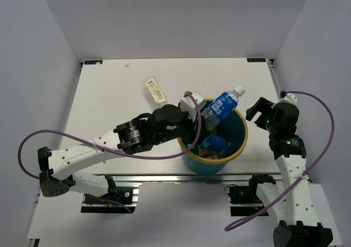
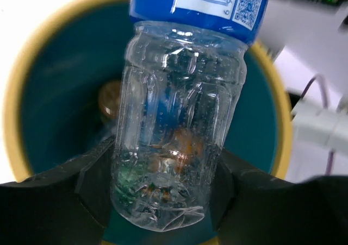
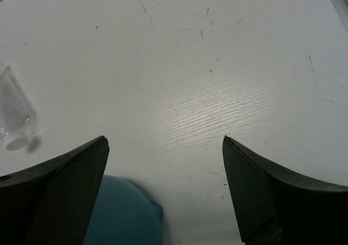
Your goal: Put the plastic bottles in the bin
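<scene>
My left gripper is opening around the base of a clear, blue-labelled plastic bottle, which tilts up and to the right over the bin, a teal bucket with a yellow rim. In the left wrist view both black jaws stand either side of the bottle at the gripper, above the bin's opening. Orange and blue bottles lie inside the bin. A clear square cream-labelled bottle lies on the table, left of the bin. Right of the bin my right gripper stands open and holds nothing.
The white table is boxed in by white walls on three sides. In the right wrist view the bin's teal wall sits low between the jaws, and a clear bottle's white-capped end shows at the left edge.
</scene>
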You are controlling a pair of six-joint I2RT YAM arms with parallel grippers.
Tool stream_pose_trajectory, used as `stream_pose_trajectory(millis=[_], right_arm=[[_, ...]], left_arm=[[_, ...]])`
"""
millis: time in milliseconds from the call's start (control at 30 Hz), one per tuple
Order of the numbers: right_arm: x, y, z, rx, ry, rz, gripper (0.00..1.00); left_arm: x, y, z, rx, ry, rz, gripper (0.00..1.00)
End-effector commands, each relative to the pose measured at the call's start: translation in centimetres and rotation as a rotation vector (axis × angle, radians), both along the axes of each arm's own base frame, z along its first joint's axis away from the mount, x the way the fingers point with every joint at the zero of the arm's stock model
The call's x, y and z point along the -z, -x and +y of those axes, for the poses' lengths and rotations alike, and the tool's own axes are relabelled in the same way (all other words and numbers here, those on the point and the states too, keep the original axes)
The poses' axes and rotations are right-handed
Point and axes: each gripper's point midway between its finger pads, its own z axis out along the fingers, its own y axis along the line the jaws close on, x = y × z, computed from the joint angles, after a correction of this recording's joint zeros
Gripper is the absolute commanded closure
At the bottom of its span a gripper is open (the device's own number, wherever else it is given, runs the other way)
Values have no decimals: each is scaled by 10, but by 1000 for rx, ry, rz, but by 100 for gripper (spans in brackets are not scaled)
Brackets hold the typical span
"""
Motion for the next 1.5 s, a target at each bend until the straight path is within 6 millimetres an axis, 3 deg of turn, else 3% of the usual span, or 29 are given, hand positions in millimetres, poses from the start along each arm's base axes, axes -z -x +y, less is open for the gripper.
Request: stream_pose_trajectory(millis=[0,67,200,267,400,433,500,600,700,800,833,867,933,1000,1133,1300,1467], right_arm=[[-8,-7,0,-8,3,-47,11],[-6,-7,0,-9,3,-41,11],[-4,-8,-1,-10,5,-36,11],[-4,-9,0,-11,3,-35,11],[-4,-9,-1,-9,2,-35,11],[-3,-10,-2,-5,3,-32,11],[0,-11,-3,6,-3,-22,11],[9,-13,-5,18,-11,-6,11],[16,-14,-7,28,-13,8,11],[21,-15,-12,55,-9,17,11],[21,-15,-12,56,-13,17,11],[21,-16,-13,57,-15,14,10],[22,-16,-13,59,-17,11,11],[25,-16,-16,71,-10,16,11],[30,-15,-19,87,-5,25,11],[31,-15,-22,99,-3,18,11],[30,-16,-20,90,-8,2,11]], left_arm=[[-6,9,8,-20,32,8,23],[-5,8,9,-39,20,-3,3],[-16,-3,10,-89,4,-39,2],[-37,-10,12,-126,25,-73,2],[-65,-41,37,-346,39,-137,2],[-70,-54,52,-455,29,-170,2],[-70,-73,71,-565,27,-172,2],[-61,-120,107,-705,51,-99,2],[-29,-162,145,-818,22,-23,2],[14,-189,153,-828,-26,100,2],[27,-202,164,-860,-34,135,2],[50,-211,162,-868,-56,192,2],[72,-225,167,-893,-76,239,2],[105,-233,154,-843,-114,309,2],[145,-238,133,-770,-131,408,2],[193,-232,131,-801,-158,507,2],[223,-230,132,-834,-178,551,2]])
